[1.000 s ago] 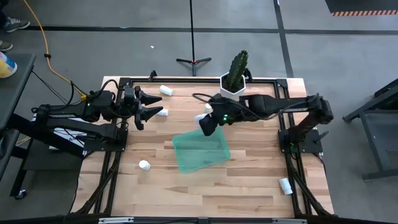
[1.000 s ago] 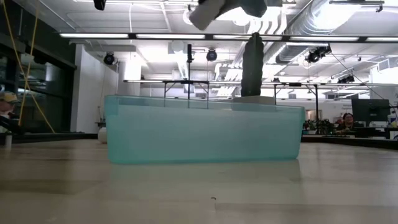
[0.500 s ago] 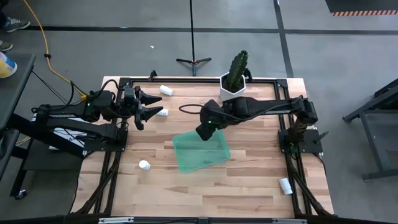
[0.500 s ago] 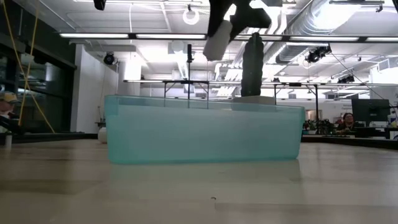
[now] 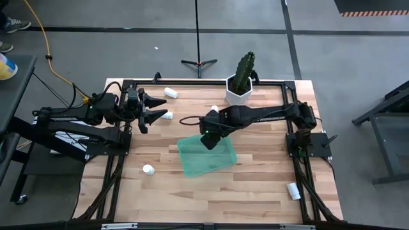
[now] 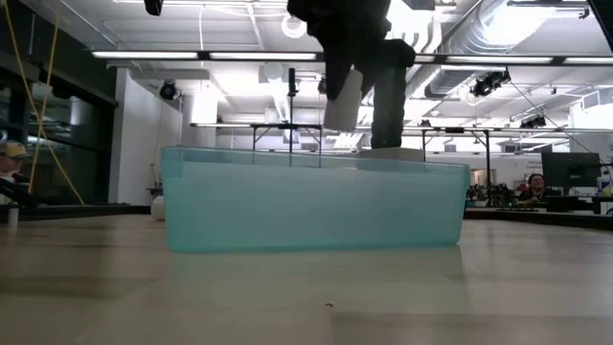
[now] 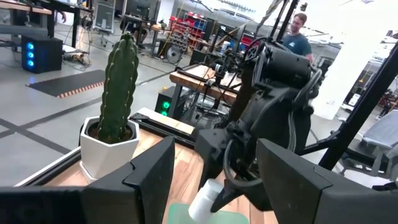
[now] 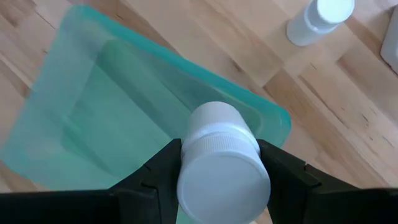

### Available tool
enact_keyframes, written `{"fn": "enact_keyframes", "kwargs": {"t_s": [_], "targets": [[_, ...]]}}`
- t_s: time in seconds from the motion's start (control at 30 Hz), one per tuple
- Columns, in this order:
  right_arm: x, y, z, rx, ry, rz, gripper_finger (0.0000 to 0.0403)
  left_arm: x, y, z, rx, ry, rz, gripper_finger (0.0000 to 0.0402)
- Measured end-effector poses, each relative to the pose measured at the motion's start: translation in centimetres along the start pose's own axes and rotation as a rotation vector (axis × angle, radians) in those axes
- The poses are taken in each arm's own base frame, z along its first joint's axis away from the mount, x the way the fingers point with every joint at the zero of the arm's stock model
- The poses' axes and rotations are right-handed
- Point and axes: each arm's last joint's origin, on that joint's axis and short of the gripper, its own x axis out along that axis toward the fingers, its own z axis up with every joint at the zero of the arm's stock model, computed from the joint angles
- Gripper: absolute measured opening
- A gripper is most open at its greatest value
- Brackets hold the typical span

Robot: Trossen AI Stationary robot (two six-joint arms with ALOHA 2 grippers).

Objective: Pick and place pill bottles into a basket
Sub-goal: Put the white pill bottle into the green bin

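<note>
the basket (image 5: pixel 206 155) lies mid-bench (image 5: pixel 255 191). above its rear edge hangs the right pincer (image 5: pixel 208 139) with a pill bottle (image 8: pixel 219 163). the cactus pot (image 5: pixel 238 91) stands behind it. the left pincer (image 5: pixel 155 108) sits at the left, beside another bottle (image 5: pixel 167 115).

Cactus (image 5: pixel 244 72) stood upright in white hexagonal pot (image 5: pixel 237 94) near table's far edge; tripod base (image 5: pixel 199 62), yellow cable (image 5: pixel 45 48), possibly shoes (image 5: pixel 15 25) on floor.

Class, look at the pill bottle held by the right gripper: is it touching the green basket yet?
Apart. The low view shows the pill bottle in the right gripper hanging above the basket's rim, with background visible between them.
</note>
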Motion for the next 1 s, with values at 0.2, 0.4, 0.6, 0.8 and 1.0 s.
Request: {"fn": "enact_keyframes", "kwargs": {"t_s": [0.2,0.4,0.6,0.8,1.0], "targets": [[1.4,0.3,-0.1,-0.021,0.048,-0.027,0.0167,0.0,0.0,0.0,0.000,0.000,0.000,0.0262],[3.2,0.7,-0.2,-0.068,0.093,-0.052,0.0167,0.0,0.0,0.0,0.000,0.000,-0.001,0.0262],[4.7,0.5,0.1,-0.089,0.123,-0.084,0.0168,0.0,0.0,0.0,0.000,0.000,-0.001,0.0262],[5.9,0.4,0.4,-0.104,0.142,-0.105,0.0168,0.0,0.0,0.0,0.000,0.000,-0.001,0.0262],[7.1,0.5,0.3,-0.123,0.159,-0.138,0.0168,0.0,0.0,0.0,0.000,0.001,-0.001,0.0262]]}}
